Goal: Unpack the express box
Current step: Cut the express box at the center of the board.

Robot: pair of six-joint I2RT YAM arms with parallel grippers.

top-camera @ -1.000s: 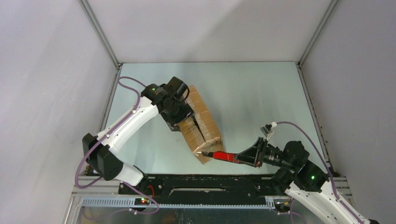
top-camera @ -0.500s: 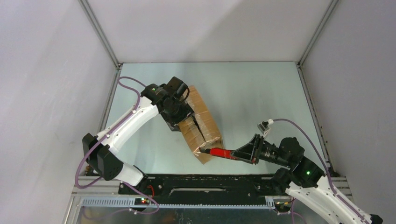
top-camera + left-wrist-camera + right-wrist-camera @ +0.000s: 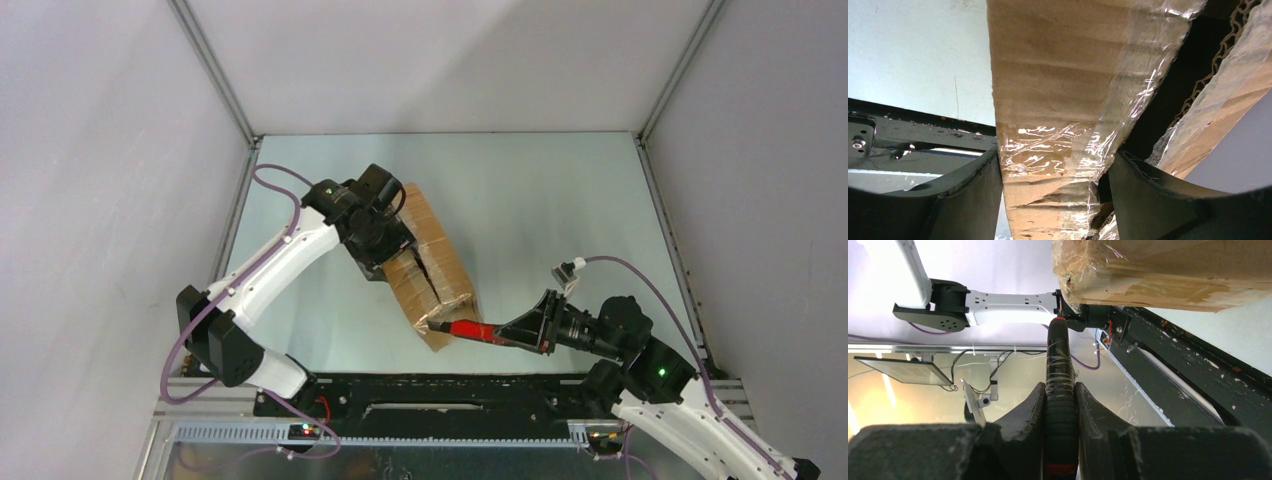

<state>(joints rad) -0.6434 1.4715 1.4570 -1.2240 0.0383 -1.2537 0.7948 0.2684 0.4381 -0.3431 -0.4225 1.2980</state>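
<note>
Box [image 3: 430,262] lies slanted on the counter [image 3: 560,200]. Its long side runs from the left claw [image 3: 1053,167], which pinches a taped flap at the far end, toward the right claw [image 3: 1060,400]. That claw squeezes a red knife [image 3: 470,330] whose tip meets the box's near end.

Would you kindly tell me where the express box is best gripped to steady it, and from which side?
Take the express box by its left top flap at the far end, coming from the left: the seam gapes there, so one finger fits inside and one outside, clear of the cutter at the near corner.
</note>
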